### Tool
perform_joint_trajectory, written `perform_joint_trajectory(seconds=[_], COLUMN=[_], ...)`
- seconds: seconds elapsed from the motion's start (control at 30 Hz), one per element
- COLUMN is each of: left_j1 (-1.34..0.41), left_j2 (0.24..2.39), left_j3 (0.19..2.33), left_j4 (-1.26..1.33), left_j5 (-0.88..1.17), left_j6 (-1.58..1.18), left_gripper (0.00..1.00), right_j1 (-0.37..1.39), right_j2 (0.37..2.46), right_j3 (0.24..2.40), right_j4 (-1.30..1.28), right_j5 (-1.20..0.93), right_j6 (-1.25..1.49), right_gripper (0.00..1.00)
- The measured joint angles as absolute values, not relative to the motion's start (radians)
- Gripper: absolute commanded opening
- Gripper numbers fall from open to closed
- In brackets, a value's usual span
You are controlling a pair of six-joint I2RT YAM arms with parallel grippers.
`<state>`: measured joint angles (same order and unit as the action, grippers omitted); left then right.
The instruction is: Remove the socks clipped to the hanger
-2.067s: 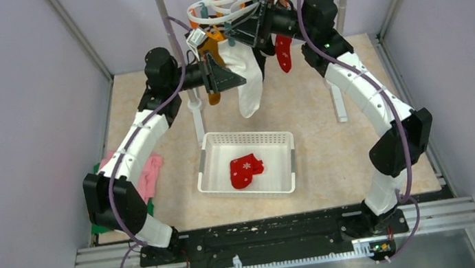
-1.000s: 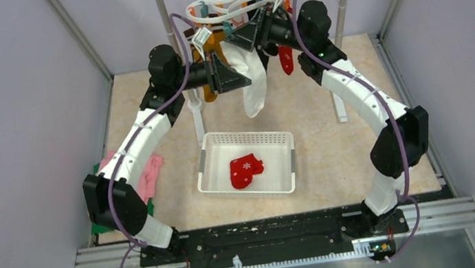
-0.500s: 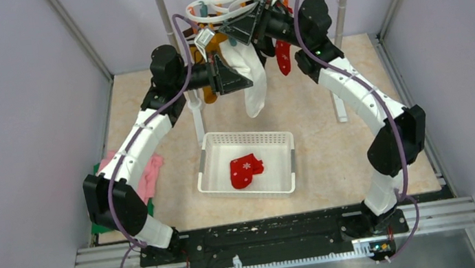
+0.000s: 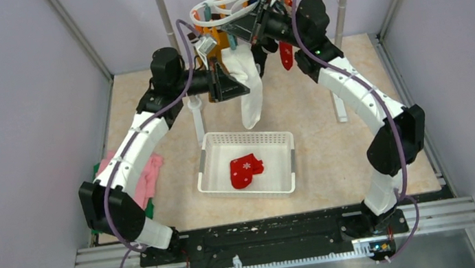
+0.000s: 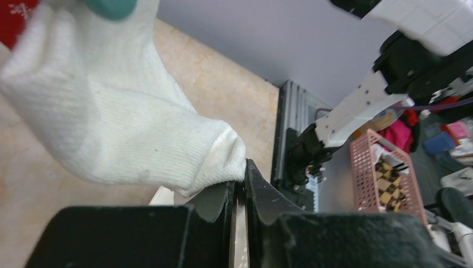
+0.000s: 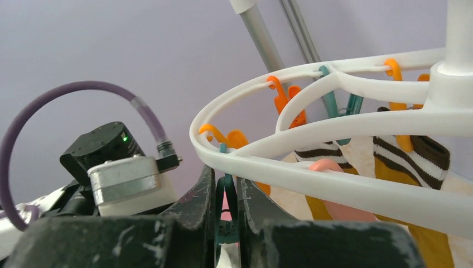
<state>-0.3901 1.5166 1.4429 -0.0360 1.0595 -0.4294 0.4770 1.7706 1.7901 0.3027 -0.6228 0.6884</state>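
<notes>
My left fingers [image 5: 215, 202] clench the white sock [image 5: 111, 128], right fingers [image 6: 196, 196] pinch its teal clip [image 6: 226, 196]; if that pinch slips while I pull, the hanger [image 6: 334, 184] could yank down, sock stuck.

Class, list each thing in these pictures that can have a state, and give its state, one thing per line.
left gripper: shut on white sock
right gripper: shut on teal clip
white sock: hanging from hanger
hanger: hanging, tilted
mustard sock: clipped, hanging
red snowflake sock: lying in basket
</notes>
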Motion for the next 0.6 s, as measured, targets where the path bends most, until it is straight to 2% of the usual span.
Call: perform_joint_trajectory(seconds=[0.07, 0.23, 0.33, 0.5, 0.6], left_j1=[-0.390, -0.391, -0.393, -0.395, -0.398], left_j2=[1.498, 1.443, 1.441, 1.418, 1.413], left_j3=[1.439, 1.370, 1.354, 1.276, 1.238], left_j4=[-0.115, -0.226, -0.280, -0.361, -0.406], left_j5=[1.032, 0.996, 0.976, 0.920, 0.884], left_j6=[-0.335, -0.184, -0.118, -0.007, 0.051], left_gripper=[0.16, 0.41, 0.51, 0.57, 0.64], right_j1=[0.473, 0.457, 0.449, 0.428, 0.414], right_j2=[1.771, 1.766, 1.752, 1.681, 1.633], right_j3=[1.798, 1.815, 1.812, 1.787, 1.772], right_j4=[0.284, 0.248, 0.227, 0.181, 0.159], right_j5=[-0.621, -0.621, -0.617, -0.606, -0.596], right_j6=[0.680, 0.664, 0.654, 0.634, 0.624], right_gripper=[0.00, 0.00, 0.00, 0.00, 0.00])
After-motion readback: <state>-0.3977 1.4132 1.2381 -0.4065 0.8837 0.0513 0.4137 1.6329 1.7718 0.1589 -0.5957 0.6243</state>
